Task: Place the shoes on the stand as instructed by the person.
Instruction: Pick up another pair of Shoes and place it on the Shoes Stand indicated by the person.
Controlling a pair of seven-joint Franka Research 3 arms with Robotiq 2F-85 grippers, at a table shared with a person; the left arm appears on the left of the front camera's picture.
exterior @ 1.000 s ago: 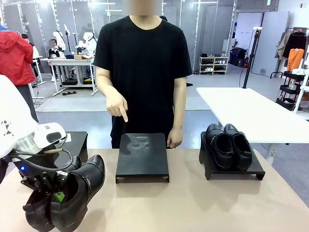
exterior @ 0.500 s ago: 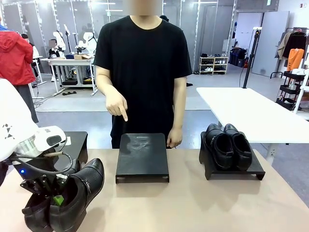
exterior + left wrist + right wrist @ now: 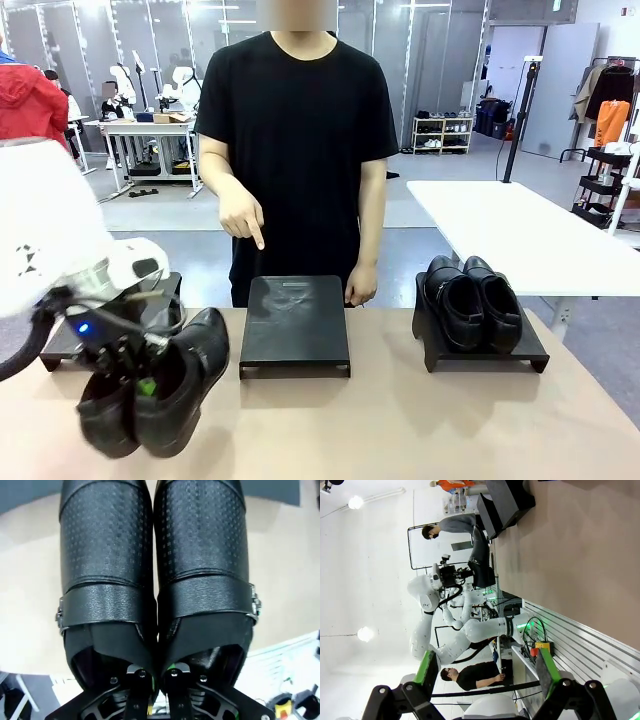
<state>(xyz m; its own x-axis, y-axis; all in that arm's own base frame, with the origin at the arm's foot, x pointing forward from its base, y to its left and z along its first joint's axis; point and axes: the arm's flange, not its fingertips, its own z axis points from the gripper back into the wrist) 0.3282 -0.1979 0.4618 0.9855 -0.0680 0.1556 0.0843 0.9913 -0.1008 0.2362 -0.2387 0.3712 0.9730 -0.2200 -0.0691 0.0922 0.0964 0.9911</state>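
Note:
In the front view my left gripper (image 3: 140, 378) is shut on a pair of glossy black strapped shoes (image 3: 170, 395), holding them just above the table at the front left. The left wrist view shows the pads (image 3: 172, 669) pinching the inner walls of both shoes (image 3: 200, 555), toes pointing away. The person (image 3: 300, 130) stands behind the table and points a finger (image 3: 258, 240) down at the empty middle stand (image 3: 295, 325). A plain pair of shoes (image 3: 472, 300) sits on the right stand (image 3: 530, 352). My right gripper (image 3: 486, 672) is open and holds nothing.
A third black stand (image 3: 62, 342) lies at the back left, partly behind my left arm. A white table (image 3: 520, 235) stands behind at the right. The right wrist view looks sideways over bare tabletop (image 3: 580, 555) toward a stand (image 3: 512, 502).
My left arm has raised the strapped pair and carried it a little to the right, toward the middle stand. The person's pointing hand has stayed put.

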